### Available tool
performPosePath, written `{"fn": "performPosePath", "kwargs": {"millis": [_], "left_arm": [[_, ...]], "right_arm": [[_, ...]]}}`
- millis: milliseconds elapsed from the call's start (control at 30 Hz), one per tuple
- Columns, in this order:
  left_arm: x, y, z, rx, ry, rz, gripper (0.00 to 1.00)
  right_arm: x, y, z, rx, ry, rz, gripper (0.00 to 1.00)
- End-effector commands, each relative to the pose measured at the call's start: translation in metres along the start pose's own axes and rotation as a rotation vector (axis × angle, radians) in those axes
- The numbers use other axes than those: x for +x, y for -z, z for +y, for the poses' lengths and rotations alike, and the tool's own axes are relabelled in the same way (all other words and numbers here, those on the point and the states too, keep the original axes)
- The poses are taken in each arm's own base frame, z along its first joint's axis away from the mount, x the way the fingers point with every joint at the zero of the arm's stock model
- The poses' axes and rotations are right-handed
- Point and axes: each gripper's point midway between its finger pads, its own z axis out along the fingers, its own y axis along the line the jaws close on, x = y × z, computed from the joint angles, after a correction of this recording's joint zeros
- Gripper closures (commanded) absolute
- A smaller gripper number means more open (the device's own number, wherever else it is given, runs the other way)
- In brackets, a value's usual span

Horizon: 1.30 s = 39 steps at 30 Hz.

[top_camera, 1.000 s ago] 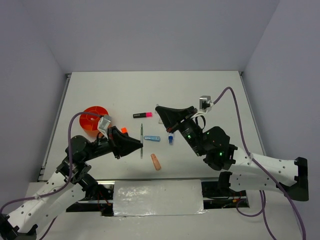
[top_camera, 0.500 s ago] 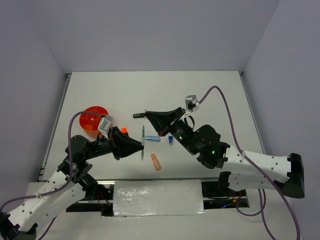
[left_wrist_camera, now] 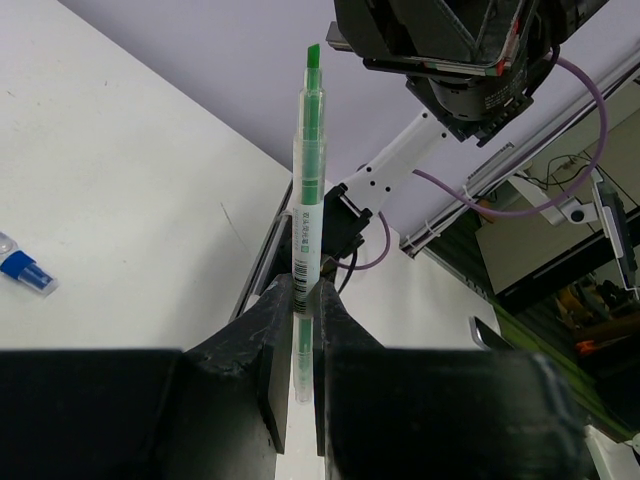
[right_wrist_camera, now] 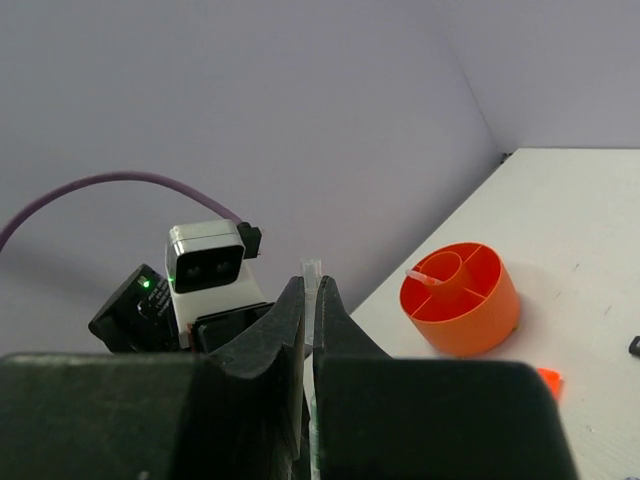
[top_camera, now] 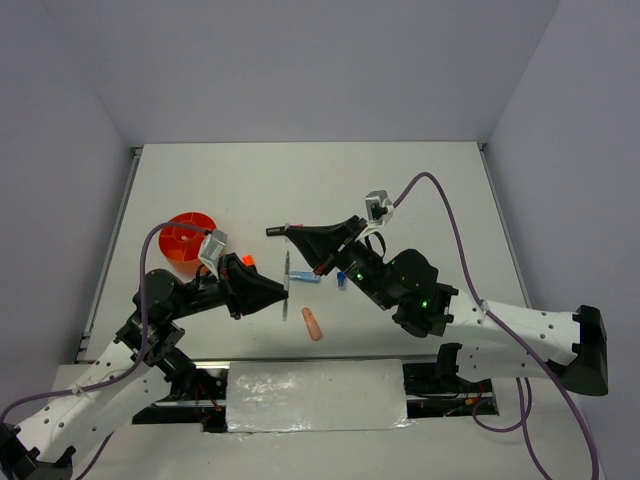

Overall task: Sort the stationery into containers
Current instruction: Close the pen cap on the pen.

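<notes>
My left gripper (left_wrist_camera: 303,305) pinches the green pen (left_wrist_camera: 308,190) low on its barrel, its tip by my right gripper (right_wrist_camera: 311,295), whose jaws sit nearly together; whether they hold anything, I cannot tell. The pen seems light, stiff and slick: I'd grip mid-barrel

Your two arms are built alike. The left arm (top_camera: 105,378) and the right arm (top_camera: 530,335) have white outer links dotted with small dark screw holes, joined by bulky black motor housings. Each narrows forward into a black, cone-shaped wrist. The left end effector (left_wrist_camera: 301,300) and the right end effector (right_wrist_camera: 311,287) are each a pair of matte black, wedge-like fingers with flat inner faces. A purple cable (top_camera: 143,262) loops above your left arm, and a second purple cable (top_camera: 437,190) arcs above the right. A small silver-white camera box (right_wrist_camera: 205,257) with two dark lenses sits on the left wrist. Green lights (top_camera: 421,303) glow on the right arm's black housing.
</notes>
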Motion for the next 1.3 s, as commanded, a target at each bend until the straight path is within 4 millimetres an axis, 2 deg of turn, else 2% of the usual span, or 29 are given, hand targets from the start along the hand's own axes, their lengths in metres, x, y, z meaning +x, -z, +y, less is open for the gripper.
{"fn": "performPosePath", "kwargs": {"millis": [0, 600, 833, 1000, 1267], "left_arm": [[-0.016, -0.001, -0.012, 0.028, -0.066, -0.043, 1.00], [-0.024, 0.000, -0.014, 0.008, -0.090, -0.050, 1.00], [-0.026, 0.001, -0.013, -0.008, -0.095, -0.064, 1.00], [-0.037, 0.000, -0.013, -0.026, -0.114, -0.100, 1.00], [-0.056, -0.005, -0.027, 0.009, -0.140, -0.127, 1.00]], "right_arm": [[-0.004, -0.001, 0.008, -0.031, -0.027, -0.013, 0.97], [0.014, 0.008, -0.013, 0.024, -0.017, 0.009, 0.97], [0.009, 0.010, -0.009, 0.007, -0.028, 0.002, 0.97], [0.015, 0.013, -0.007, -0.019, -0.062, 0.006, 0.92], [0.022, 0.008, -0.005, -0.029, -0.074, 0.026, 0.92]]}}
